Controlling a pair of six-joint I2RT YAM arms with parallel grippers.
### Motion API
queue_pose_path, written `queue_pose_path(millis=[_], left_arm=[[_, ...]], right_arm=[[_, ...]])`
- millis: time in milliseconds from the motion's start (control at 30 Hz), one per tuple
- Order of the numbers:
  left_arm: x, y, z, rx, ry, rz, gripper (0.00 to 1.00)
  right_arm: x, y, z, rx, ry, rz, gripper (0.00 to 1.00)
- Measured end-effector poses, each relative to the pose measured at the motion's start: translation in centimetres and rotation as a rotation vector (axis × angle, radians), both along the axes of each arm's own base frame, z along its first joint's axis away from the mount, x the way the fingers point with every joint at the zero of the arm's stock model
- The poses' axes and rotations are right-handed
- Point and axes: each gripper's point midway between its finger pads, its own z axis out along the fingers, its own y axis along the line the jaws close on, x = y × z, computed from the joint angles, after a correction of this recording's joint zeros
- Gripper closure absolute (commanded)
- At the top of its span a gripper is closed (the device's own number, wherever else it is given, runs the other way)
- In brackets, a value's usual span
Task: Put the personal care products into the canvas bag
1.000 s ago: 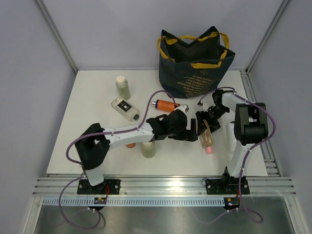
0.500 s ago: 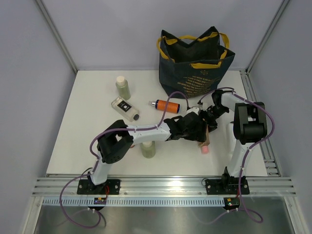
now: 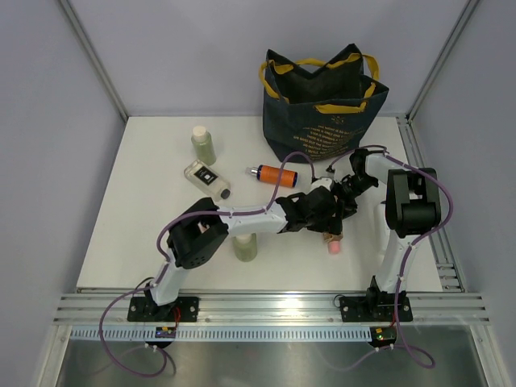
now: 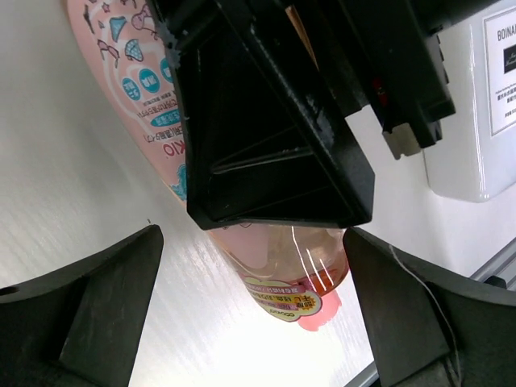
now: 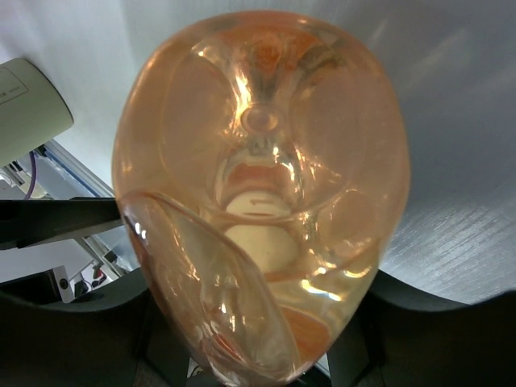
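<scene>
The peach teardrop-shaped bottle [image 3: 331, 244] hangs pink cap down, mostly hidden under both grippers in the top view. My right gripper [image 3: 345, 203] is shut on it; its base fills the right wrist view [image 5: 262, 185], between my right gripper's [image 5: 258, 322] fingers. My left gripper [image 3: 322, 216] is open, its fingers [image 4: 81, 314] standing either side of the bottle's cap end [image 4: 282, 274], apart from it. The navy canvas bag [image 3: 322, 105] stands open at the back. A white rectangular bottle [image 4: 476, 113] lies beside the grippers.
An orange bottle [image 3: 276, 173] and a clear flat black-labelled bottle [image 3: 207, 179] lie, and a pale green bottle [image 3: 203, 143] stands, left of the bag. Another pale green bottle [image 3: 246, 246] stands by the left arm [image 3: 242, 216]. Side rails run along the right edge.
My left arm has swung right and its open gripper has come round the peach bottle. The right gripper with the bottle has shifted slightly left.
</scene>
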Motion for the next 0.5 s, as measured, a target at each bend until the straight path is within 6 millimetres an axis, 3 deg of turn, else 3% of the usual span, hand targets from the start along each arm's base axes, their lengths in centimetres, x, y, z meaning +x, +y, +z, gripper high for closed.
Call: queue_pose_path(millis=[167,333,500], left_arm=[[-0.6,0.3,-0.5,-0.032,-0.035,-0.060,0.01],[-1.9,3.6,1.2,-0.060,-0.058,-0.109,0.01],[-1.7,6.9,5.2,-0.145,-0.115,-0.105,0.01]], right_arm=[[-0.1,0.3,0.1,0.016,0.007,-0.008,0.74],[-0.3,0.8,0.3,0.069,0.021,-0.013,0.76],[-0.2,0.9,0.6,0.134,0.030,-0.027,0.79]])
